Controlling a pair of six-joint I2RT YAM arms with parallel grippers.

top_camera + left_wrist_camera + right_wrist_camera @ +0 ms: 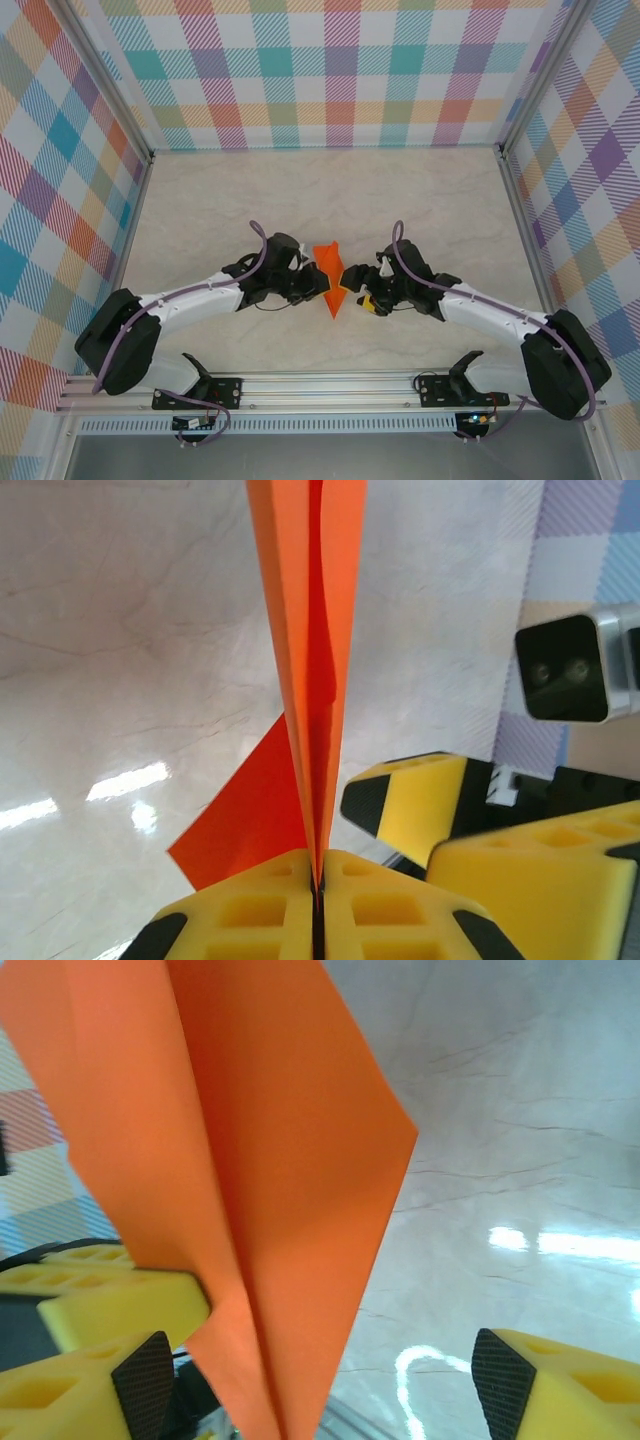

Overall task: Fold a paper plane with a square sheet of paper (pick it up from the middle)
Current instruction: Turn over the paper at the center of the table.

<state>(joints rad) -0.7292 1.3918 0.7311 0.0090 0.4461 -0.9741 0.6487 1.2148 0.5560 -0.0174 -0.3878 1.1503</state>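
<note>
Arms: left arm (190, 300) and right arm (490, 315) reach from the 2 bottom corners of the top view toward centre frame, both low and stretched out, wrists facing each other.
Holder: left gripper (318, 885) has its pads pressed together on the folded paper at the bottom centre of its wrist view.
Free side: right gripper (322, 1375) has its pads spread wide, 1 at lower left and 1 at lower right of its wrist view, and pinches nothing.
Paper: plane (331, 277) sits at the centre of the top view, between the 2 grippers and gripped by the left one alone. It looks lifted off the table (320, 190), though I cannot tell for sure.
Axis: runs up and down the top view, with the broad end toward the top of the frame and the point toward the bottom. From the left pads it stands edge-on.
Key relation: the plane lies off-centre in the right gap, beside the lower-left pad. Contact there cannot be told.
Next move, judged: the right pads would need the layers centred between them before closing.
Backdrop: plaid walls (320, 70) at the top of the frame.
</note>
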